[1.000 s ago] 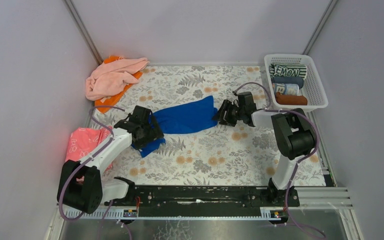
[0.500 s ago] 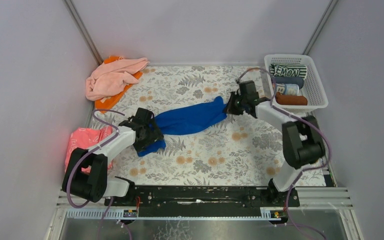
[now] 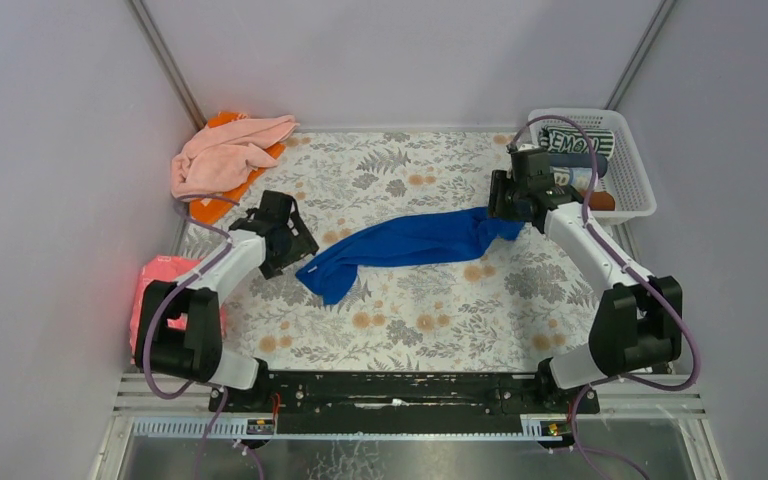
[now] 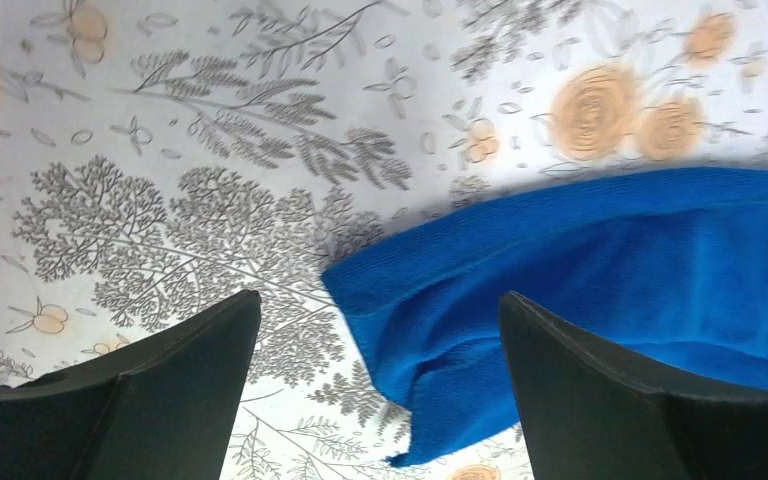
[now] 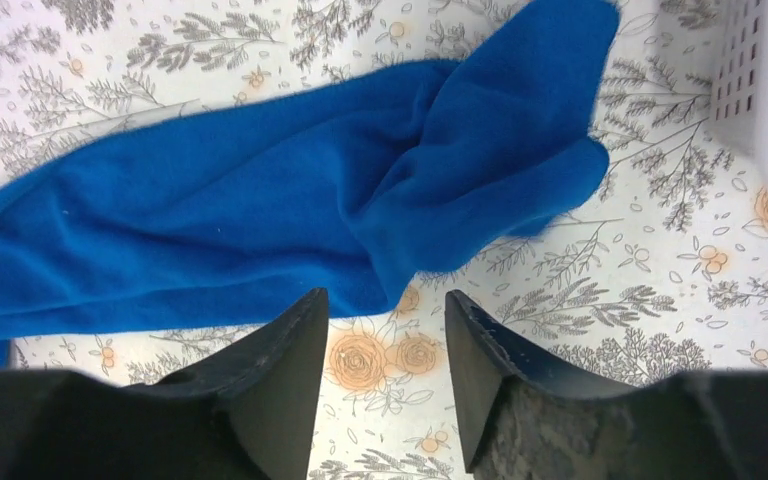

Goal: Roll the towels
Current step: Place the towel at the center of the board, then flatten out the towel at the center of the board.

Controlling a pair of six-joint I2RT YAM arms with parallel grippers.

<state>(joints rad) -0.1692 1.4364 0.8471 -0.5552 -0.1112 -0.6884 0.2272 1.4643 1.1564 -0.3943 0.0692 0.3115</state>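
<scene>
A royal blue towel (image 3: 410, 243) lies stretched in a loose, twisted band across the middle of the floral table (image 3: 430, 310). My left gripper (image 3: 292, 243) hovers open just off its left end; in the left wrist view the towel's corner (image 4: 560, 290) lies on the table below the spread fingers (image 4: 160, 400). My right gripper (image 3: 506, 207) is open over the towel's bunched right end (image 5: 480, 150), with only table print between its fingers (image 5: 275, 380). A pale pink towel (image 3: 225, 155) lies crumpled on an orange one (image 3: 210, 207) at the back left.
A white lattice basket (image 3: 643, 180) at the back right, its wall (image 5: 760, 90) close to my right gripper, holds rolled towels (image 3: 575, 143). A reddish-pink printed item (image 3: 165, 280) lies at the left edge beside my left arm. Grey walls enclose the table.
My right gripper pulled the blue towel's right end toward the basket and then opened. The left gripper came off the towel's left end and drew back left. The towel now lies stretched out further right.
</scene>
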